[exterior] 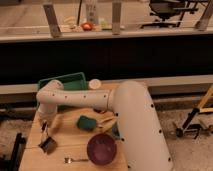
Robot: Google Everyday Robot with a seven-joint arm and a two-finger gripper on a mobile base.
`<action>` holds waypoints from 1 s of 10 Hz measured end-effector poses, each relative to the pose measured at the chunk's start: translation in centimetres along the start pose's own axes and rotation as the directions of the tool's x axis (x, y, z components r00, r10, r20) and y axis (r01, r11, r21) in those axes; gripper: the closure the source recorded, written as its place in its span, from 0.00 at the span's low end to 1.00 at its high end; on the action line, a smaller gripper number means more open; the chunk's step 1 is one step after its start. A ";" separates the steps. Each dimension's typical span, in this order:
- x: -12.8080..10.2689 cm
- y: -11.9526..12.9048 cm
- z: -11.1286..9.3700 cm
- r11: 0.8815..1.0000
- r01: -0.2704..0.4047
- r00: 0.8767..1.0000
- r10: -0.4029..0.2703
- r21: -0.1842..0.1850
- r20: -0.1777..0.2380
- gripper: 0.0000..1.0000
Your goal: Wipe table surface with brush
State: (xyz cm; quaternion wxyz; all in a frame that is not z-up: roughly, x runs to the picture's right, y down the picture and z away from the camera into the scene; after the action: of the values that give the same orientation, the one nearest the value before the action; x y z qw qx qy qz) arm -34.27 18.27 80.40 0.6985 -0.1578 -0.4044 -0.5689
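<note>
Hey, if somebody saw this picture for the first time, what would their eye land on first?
The big white robot arm dominates, sweeping from the lower right across the table surface toward the left of the picture. There the gripper holds the small dark brush near the table's left edge. Next comes the purple bowl at the front, with a teal block just behind it.

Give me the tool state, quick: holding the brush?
The tool sits over the left of the table surface, closed and holding the brush.
</note>
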 end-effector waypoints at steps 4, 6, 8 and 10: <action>-2.2 2.6 1.4 1.000 -0.001 0.998 0.002 -0.020 0.060 1.00; -2.1 5.6 0.8 0.998 -0.050 0.997 0.052 -0.035 0.054 1.00; -1.3 8.5 -0.1 0.992 -0.116 0.993 0.117 -0.046 0.028 1.00; 0.5 9.2 -1.3 0.987 -0.149 0.989 0.149 -0.053 -0.017 1.00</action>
State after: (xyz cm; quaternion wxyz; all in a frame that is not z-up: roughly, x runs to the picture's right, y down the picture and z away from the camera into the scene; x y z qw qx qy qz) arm -25.24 19.90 82.17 0.7372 -0.2027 -0.3714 -0.5268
